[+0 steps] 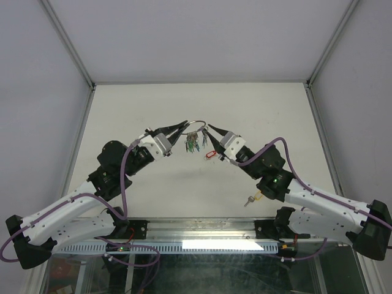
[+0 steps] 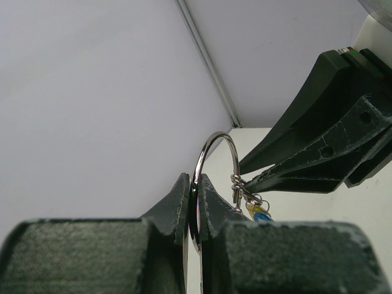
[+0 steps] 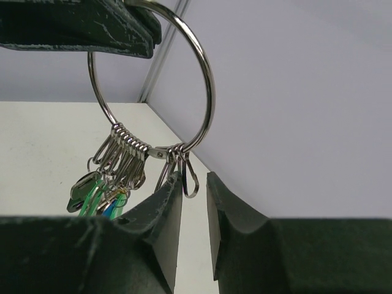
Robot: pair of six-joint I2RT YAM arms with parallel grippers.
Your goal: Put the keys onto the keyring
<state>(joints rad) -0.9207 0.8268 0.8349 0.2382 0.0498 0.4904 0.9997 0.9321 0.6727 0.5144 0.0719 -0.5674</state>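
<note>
OK, left side first. We had the left gripper [image 1: 182,125] raised over the table [image 1: 122,116], jaws clamped flat on the keyring [image 1: 197,120]. Its wrist view showed the wire pinched between both fingers [image 2: 179,205] with no gap, and the ring stood upright above them.

Middle: the ring hung in the air between the two arms, off the table. A bunch of keys [image 1: 194,144] dangled from its bottom, with green and blue heads readable, each on a small wire clip. Most of the clips [image 3: 125,146] sat packed together in a row. A few more sat just to their right on the wire.

Right of that, the right gripper [image 1: 210,128] was at the ring's lower right, tips just under those separate clips. Its jaws stood narrowly apart and nothing was visibly pinched. One clip loop hung at the mouth of the gap. We could not tell whether it touched a finger.

Further right, a small red-and-white item [image 1: 210,154] lay on the table just beside the right gripper. It was too small to call it a key. A loose key [image 1: 248,200] lay near the right arm's elbow, well apart from the ring.

Our read: most of the job looked done, with the bulk of the keys threaded. At least that one loose key was left, possibly the red item too.
</note>
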